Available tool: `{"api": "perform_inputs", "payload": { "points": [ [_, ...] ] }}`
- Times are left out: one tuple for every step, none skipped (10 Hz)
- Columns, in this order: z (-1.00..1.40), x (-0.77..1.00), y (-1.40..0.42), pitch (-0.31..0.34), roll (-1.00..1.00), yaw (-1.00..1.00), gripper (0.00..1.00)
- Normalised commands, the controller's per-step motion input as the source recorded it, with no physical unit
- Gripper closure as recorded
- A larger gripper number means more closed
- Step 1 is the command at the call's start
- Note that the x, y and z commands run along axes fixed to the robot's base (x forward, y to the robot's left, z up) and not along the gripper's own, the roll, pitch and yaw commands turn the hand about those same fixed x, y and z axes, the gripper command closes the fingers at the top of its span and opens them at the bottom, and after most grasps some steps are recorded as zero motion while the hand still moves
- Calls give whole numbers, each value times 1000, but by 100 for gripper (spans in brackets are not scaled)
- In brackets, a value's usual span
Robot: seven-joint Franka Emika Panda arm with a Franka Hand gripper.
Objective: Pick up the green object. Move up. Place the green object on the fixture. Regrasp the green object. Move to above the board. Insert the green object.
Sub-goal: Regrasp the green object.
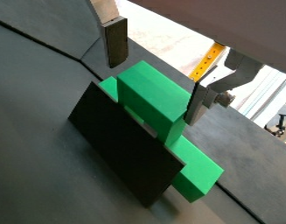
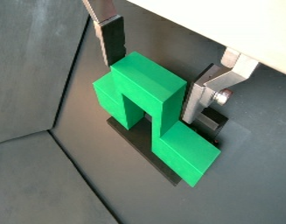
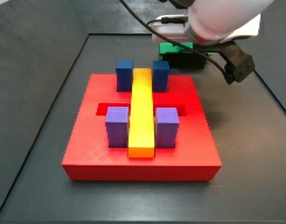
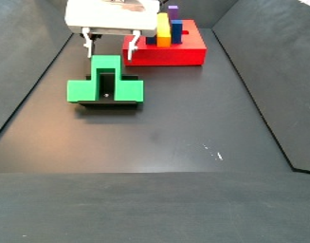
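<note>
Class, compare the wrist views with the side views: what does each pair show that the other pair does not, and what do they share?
Only the wrist views show the fingers as silver plates with dark pads, standing apart on either side of the green object's raised middle, and the dark fixture close up against it. Only the side views show the red board with its blue and purple blocks and yellow bar. Both pairs share the green object, the open gripper above it, and the dark floor.

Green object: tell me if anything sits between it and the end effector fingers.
Nothing visible does. The end effector straddles the green object's raised middle on the fixture, and the fingers stand open on either side.
</note>
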Motion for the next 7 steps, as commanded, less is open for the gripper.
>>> {"api": "perform_inputs", "payload": {
  "points": [
    [-166,171,3,-43,97,14,0],
    [-126,223,31,-11,86,0,0],
    [-69,300,134,0,91,0,0],
    [-63,234,131,0,69,-23,0],
    [-9,140,120,0,0,-40,0],
    [-103,49,46,0,66,-14,0],
    [-100,0,0,0,91,-14,0]
  ]
}}
